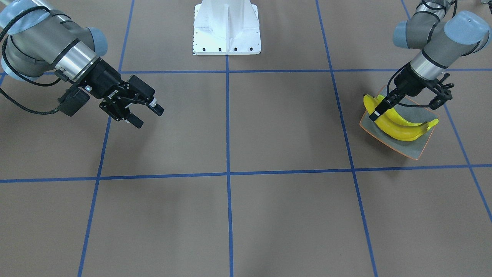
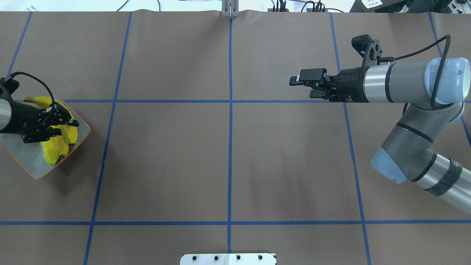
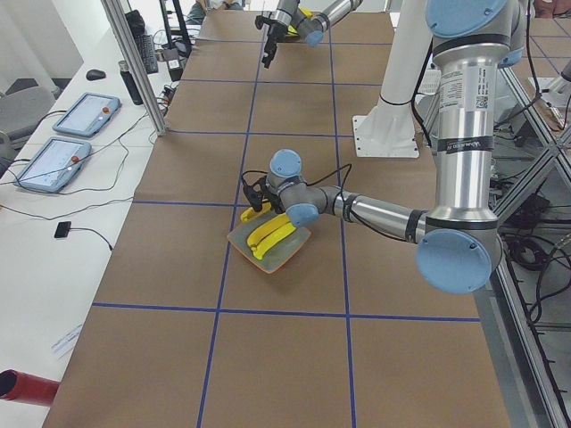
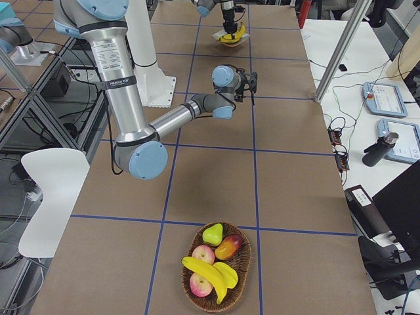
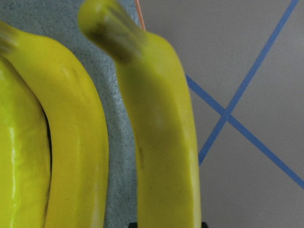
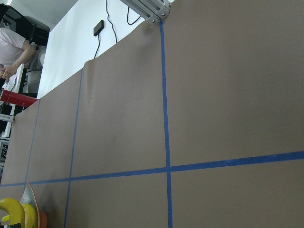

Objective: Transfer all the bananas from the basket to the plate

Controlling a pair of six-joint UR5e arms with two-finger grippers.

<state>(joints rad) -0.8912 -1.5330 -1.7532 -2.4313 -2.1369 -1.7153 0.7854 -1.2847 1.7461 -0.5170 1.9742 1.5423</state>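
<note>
The plate (image 1: 421,111) lies far out on the robot's left side of the table, with two bananas (image 1: 401,129) lying side by side on it. My left gripper (image 1: 379,112) hangs low over the plate's rim, shut on a third banana (image 5: 164,142); its stem end is over the plate. The basket (image 4: 248,266) shows only in the exterior right view, at the opposite end, holding two more bananas (image 4: 211,273) among other fruit. My right gripper (image 2: 301,87) hovers open and empty over bare table, far from the basket and the plate.
The basket also holds apples (image 4: 203,253), a pear (image 4: 212,233) and a mango (image 4: 228,247). The white robot base (image 1: 226,30) stands mid-table on the robot's side. Tablets (image 3: 85,111) and an aluminium post (image 3: 134,62) sit beyond the far edge.
</note>
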